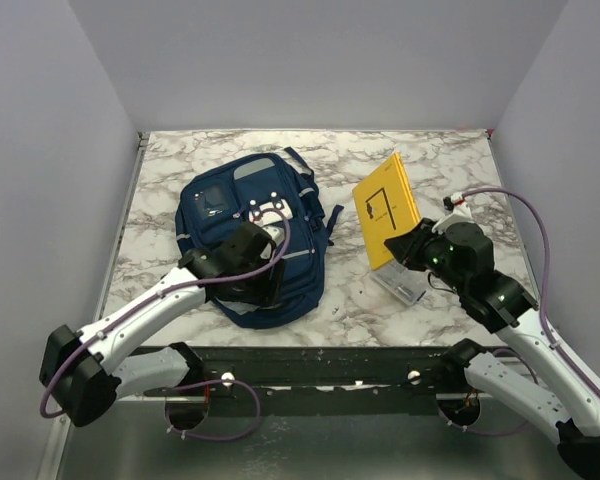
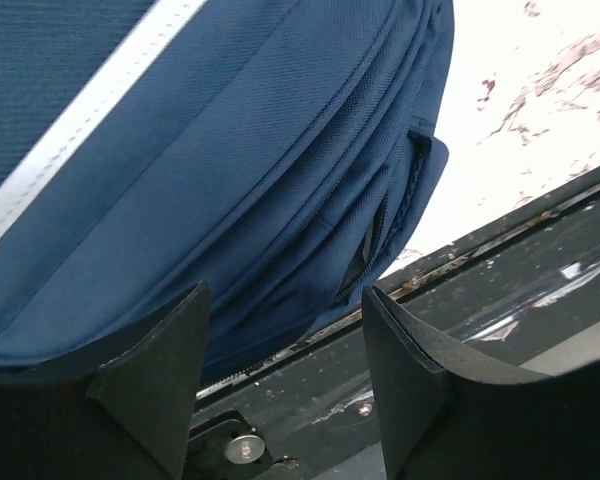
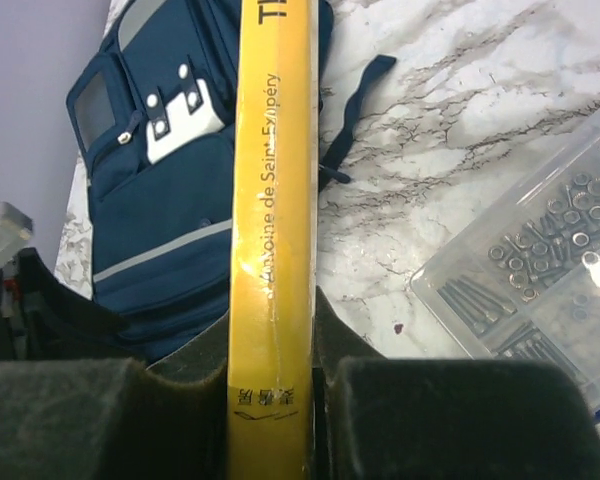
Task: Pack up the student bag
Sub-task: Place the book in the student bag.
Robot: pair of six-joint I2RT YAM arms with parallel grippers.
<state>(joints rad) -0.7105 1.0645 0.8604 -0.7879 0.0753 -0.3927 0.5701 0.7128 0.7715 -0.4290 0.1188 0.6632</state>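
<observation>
Top view: one student bag lies flat on the marbled tabletop, left of centre in the frame, front pockets facing up. Its lower end is under the left end effector.

Right of centre, the right end effector holds one yellow book tilted above the tabletop, well apart from the bag. One clear plastic box lies just below the book in the frame.

Left wrist view only:
- The left end effector is released. Its two dark fingers stand apart with nothing between them.
- Navy fabric of the bag fills the upper left, with one pale grey stripe and a zip seam.
- The bag's end lies at the tabletop's dark metal rim. Bare marble shows at upper right.

Right wrist view only:
- The right end effector is clenched on the book, pads on either side of the spine.
- The spine reads "de Saint-Exupéry".
- The box, at the right edge, is compartmented and holds screws and small metal hardware, too many to count.
- The bag sits at upper left, showing a white clip patch and a dark strap trailing onto the marble.

Count: bags 1, books 1, boxes 1, arms 2.
</observation>
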